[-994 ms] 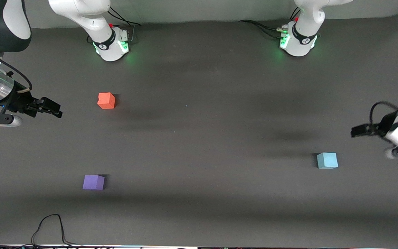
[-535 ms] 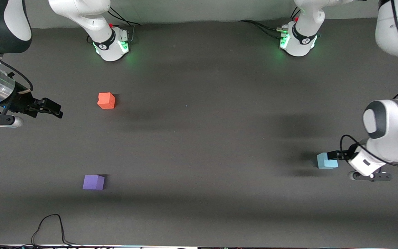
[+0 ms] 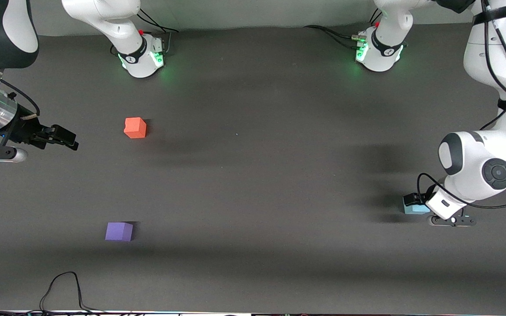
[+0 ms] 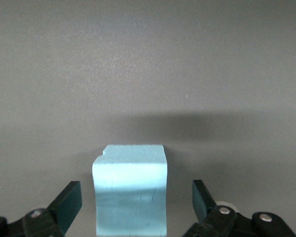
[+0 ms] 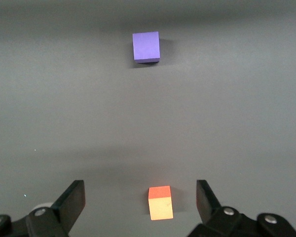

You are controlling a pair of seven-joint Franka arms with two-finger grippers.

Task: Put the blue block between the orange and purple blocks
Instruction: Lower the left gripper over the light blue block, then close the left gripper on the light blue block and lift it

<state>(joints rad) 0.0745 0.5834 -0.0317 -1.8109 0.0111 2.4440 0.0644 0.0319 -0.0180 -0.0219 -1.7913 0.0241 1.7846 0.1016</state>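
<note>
The blue block [image 3: 415, 209] lies on the dark mat at the left arm's end, mostly hidden under my left gripper [image 3: 412, 201]. In the left wrist view the blue block [image 4: 130, 190] stands between my open fingers [image 4: 69, 201], with a gap on each side. The orange block [image 3: 135, 127] lies toward the right arm's end. The purple block [image 3: 119, 231] lies nearer the front camera than the orange one. My right gripper [image 3: 64, 137] hangs open and empty beside the orange block, toward the table's end. The right wrist view shows the orange block [image 5: 160, 202] and the purple block [image 5: 146, 46].
A black cable [image 3: 62, 289] loops on the mat near the front edge, close to the purple block. The two arm bases [image 3: 141, 55] stand along the back edge with cables. The mat [image 3: 257, 184] spreads between the blocks.
My left arm has swung in and dropped its gripper from above the mat down around the blue block. The right arm has stayed still. No block has moved.
</note>
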